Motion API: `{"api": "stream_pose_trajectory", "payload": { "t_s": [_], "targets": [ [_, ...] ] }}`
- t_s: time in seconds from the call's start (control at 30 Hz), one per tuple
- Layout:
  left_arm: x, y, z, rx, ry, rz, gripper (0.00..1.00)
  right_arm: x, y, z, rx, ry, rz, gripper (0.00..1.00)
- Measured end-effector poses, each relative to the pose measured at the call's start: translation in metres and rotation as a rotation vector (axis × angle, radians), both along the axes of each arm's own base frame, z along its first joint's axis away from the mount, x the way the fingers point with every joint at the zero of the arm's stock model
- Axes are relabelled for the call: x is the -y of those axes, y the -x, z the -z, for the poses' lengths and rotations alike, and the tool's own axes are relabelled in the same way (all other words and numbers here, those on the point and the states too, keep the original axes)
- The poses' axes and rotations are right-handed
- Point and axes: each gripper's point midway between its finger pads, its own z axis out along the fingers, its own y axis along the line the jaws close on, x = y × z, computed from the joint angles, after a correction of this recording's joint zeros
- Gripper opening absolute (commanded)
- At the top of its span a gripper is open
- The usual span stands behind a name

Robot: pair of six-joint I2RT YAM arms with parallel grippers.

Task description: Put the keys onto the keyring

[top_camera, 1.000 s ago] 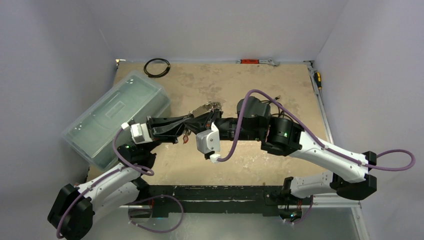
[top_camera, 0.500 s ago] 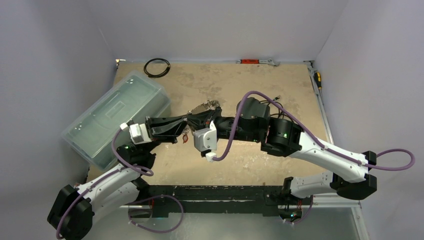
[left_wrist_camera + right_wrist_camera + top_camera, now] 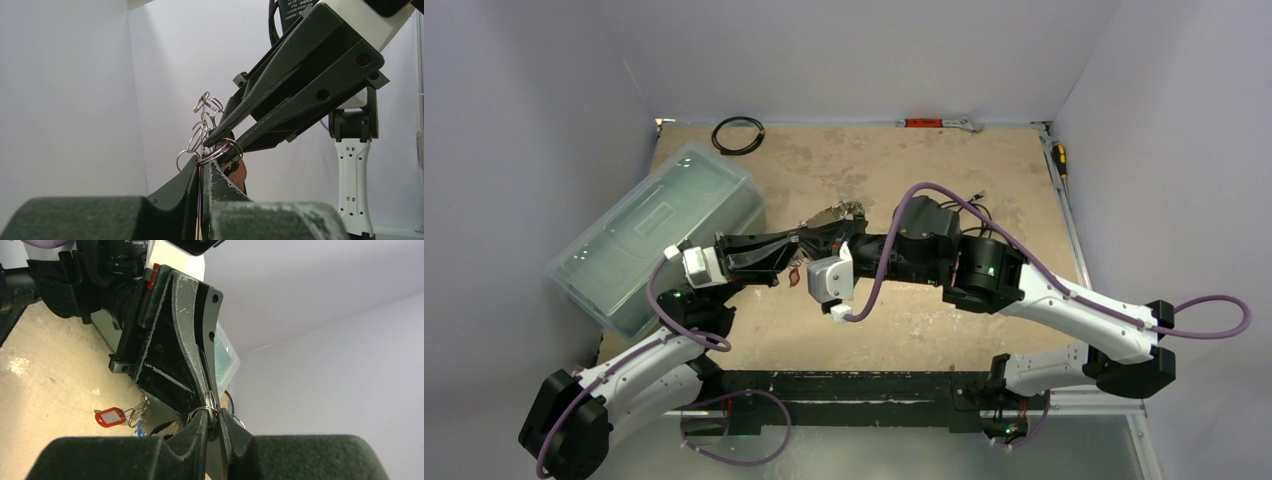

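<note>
My two grippers meet tip to tip above the middle of the table. My left gripper is shut on the keyring, a thin silvery hoop seen edge-on between its fingers. Several small split rings bunch above its tips. My right gripper comes in from the right and is shut on one small split ring right at the left fingertips. A key with a red tag hangs just below; it also shows in the right wrist view beside a blue tag.
A clear plastic box lies at the left, close behind my left arm. A black coiled cable ring sits at the back left. A red-handled tool and a screwdriver lie along the back and right edges.
My right arm has edged left, bringing its wrist closer to the left gripper. The left arm has stayed put, still holding the ring.
</note>
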Motion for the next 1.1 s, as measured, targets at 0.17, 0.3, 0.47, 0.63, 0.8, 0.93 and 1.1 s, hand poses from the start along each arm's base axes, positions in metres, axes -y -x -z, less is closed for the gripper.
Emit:
{"api": "stream_pose_trajectory", "payload": {
  "t_s": [0.17,0.3,0.47,0.63,0.8,0.93,1.1],
  "targets": [
    [0.000,0.000,0.000,0.002,0.001,-0.001,0.00,-0.007,0.008,-0.001,-0.003,0.004,-0.020,0.18],
    [-0.003,0.002,-0.003,0.010,0.009,-0.009,0.00,-0.014,0.013,-0.003,0.000,0.009,-0.023,0.20],
    [-0.005,0.001,-0.006,0.013,0.022,-0.021,0.00,-0.020,0.014,-0.007,0.005,0.005,-0.019,0.22],
    [-0.008,-0.002,-0.008,0.003,0.040,-0.039,0.00,-0.027,0.012,-0.012,0.011,0.006,-0.009,0.29],
    [-0.006,-0.008,-0.003,-0.018,0.026,-0.045,0.00,-0.049,0.032,-0.018,0.007,-0.006,-0.089,0.36],
    [-0.002,-0.013,0.003,-0.046,0.007,-0.047,0.00,-0.069,0.048,-0.002,-0.013,0.024,-0.153,0.39],
    [-0.003,-0.013,0.002,-0.048,0.012,-0.050,0.00,-0.073,0.043,0.002,-0.015,0.016,-0.128,0.42]
  ]
}}
